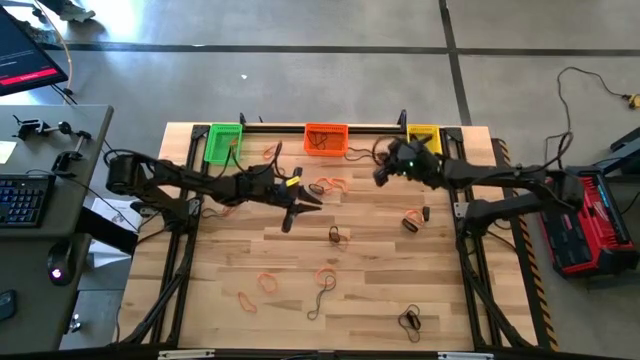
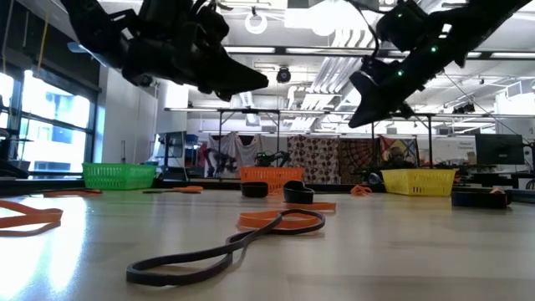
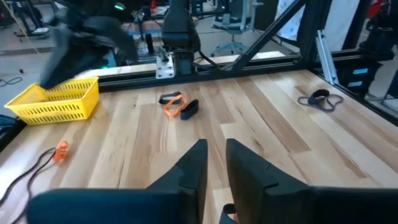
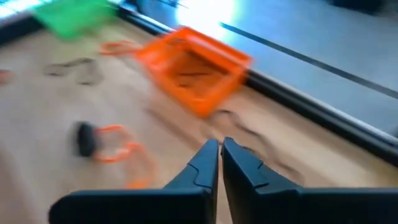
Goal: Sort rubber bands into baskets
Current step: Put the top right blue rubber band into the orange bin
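Three baskets stand along the table's far edge: green (image 1: pixel 223 141), orange (image 1: pixel 326 138) and yellow (image 1: pixel 424 135). Rubber bands lie scattered flat on the wood: orange ones (image 1: pixel 330 185) near the middle, a black one (image 1: pixel 335 235), more orange (image 1: pixel 268 282) and black (image 1: pixel 410 320) toward the near edge. My left gripper (image 1: pixel 312 204) hangs well above the table's middle (image 2: pixel 251 82), pointing toward the right edge. Its fingers (image 3: pixel 216 149) stand a narrow gap apart with nothing between them. My right gripper (image 1: pixel 381 177) hovers in front of the yellow basket, shut (image 4: pixel 220 146) and empty, facing the orange basket (image 4: pixel 193 68).
A black frame rail (image 1: pixel 330 125) runs behind the baskets. A thin black cord with an orange piece (image 3: pixel 59 151) lies near the yellow basket (image 3: pixel 56 99). An orange-and-black band (image 1: pixel 413 218) lies by the right arm's base. Open wood shows near the front edge.
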Motion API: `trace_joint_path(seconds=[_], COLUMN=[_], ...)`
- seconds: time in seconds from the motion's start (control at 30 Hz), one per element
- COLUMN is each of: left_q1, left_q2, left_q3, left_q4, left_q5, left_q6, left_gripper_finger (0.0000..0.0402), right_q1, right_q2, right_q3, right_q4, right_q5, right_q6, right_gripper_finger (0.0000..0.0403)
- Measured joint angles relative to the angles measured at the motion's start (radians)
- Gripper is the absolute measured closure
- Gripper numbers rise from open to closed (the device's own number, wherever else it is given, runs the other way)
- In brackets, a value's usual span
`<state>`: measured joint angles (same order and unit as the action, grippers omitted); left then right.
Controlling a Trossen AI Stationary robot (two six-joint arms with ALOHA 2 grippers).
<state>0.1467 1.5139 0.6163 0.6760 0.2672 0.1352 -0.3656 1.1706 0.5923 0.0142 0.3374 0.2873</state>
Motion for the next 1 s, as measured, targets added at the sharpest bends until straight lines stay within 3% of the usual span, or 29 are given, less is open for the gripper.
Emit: trace_joint_path(seconds=[0.13,0.3,0.5,1.0], left_q1=[0.018,0.019,0.019,0.016], left_q2=[0.0,0.001,0.001,0.023], left_q3=[0.0,0.0,0.0,0.0], left_q4=[0.004,0.007,0.018,0.076], left_q5=[0.003,0.004,0.004,0.062], left_q6=[-0.001,-0.002,0.0,0.015], left_gripper_finger=[0.0383,0.04,0.0401,0.0401], right_q1=[0.063,0.133,0.197,0.327], right_q2=[0.0,0.0,0.0,0.0], right_q3=[-0.079,-0.13,-0.143,-0.143], right_q4=[0.178,0.267,0.285,0.306], right_q5=[-0.056,-0.036,0.047,0.052], right_q6=[0.028,0.051,0.033,0.018], right_gripper_finger=[0.0401,0.0398,0.0398,0.0398])
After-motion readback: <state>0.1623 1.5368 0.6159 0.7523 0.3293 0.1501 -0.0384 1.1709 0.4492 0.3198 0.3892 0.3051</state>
